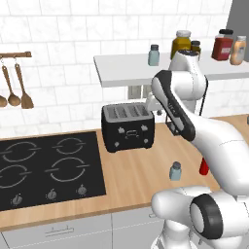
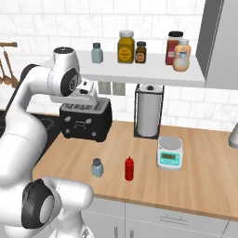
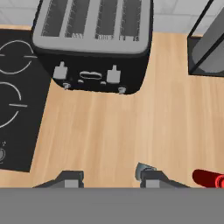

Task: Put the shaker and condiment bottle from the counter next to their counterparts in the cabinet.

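Note:
The small blue-grey shaker (image 1: pixel 175 170) (image 2: pixel 97 167) stands on the wooden counter (image 1: pixel 138 168) (image 2: pixel 200 179) near its front edge. The slim red condiment bottle (image 2: pixel 129 168) stands just right of it, half hidden by my arm in the left base view (image 1: pixel 204 168). My gripper (image 3: pixel 111 177) hangs over the toaster's front, fingers apart with bare counter between them. On the white cabinet shelf (image 1: pixel 121 70) (image 2: pixel 139 73) stand the counterparts: a matching shaker (image 1: pixel 153 55) (image 2: pixel 96 52) and a peach bottle (image 1: pixel 238 50) (image 2: pixel 181 55).
A black toaster (image 1: pixel 128 127) (image 2: pixel 86 122) (image 3: pixel 94 39) sits beside the hob (image 1: pixel 48 168). A paper towel holder (image 2: pixel 148 111) and a scale (image 2: pixel 170 153) stand to the right. A yellow jar (image 2: pixel 126 46), a small dark jar (image 2: pixel 141 51) and a red jar (image 2: pixel 174 46) share the shelf.

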You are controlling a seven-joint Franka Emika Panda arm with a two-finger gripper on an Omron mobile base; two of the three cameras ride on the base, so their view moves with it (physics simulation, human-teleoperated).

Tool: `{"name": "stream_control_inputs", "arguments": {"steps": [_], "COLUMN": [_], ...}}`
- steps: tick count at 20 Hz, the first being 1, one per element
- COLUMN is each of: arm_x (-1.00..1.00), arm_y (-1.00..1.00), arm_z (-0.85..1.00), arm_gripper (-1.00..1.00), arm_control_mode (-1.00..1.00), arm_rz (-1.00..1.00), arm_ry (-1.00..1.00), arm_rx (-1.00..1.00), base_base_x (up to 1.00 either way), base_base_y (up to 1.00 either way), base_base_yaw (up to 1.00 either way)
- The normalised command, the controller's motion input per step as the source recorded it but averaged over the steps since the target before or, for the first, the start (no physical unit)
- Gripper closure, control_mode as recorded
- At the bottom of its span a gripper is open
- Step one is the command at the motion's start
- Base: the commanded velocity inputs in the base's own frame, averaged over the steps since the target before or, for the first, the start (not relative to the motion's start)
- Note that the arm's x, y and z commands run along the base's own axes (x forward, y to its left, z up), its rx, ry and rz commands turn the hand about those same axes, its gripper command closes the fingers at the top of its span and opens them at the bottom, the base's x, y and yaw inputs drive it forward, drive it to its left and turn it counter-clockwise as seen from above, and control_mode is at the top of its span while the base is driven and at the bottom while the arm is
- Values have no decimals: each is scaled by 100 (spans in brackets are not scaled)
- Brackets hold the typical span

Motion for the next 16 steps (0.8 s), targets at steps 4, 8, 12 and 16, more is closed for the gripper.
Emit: {"name": "stream_control_inputs", "arguments": {"steps": [4, 8, 12, 16], "arm_x": [0, -36, -44, -52], "arm_y": [-37, -91, -87, -90], "arm_z": [-6, 0, -15, -37], "arm_gripper": [-100, -100, -100, -100], "arm_control_mode": [-100, -100, -100, -100], "arm_rz": [5, 12, 14, 15], "arm_ry": [0, -13, -16, -32], "arm_rx": [0, 6, 9, 14], "base_base_x": [0, 0, 0, 0], "base_base_y": [0, 0, 0, 0], "base_base_yaw": [0, 0, 0, 0]}}
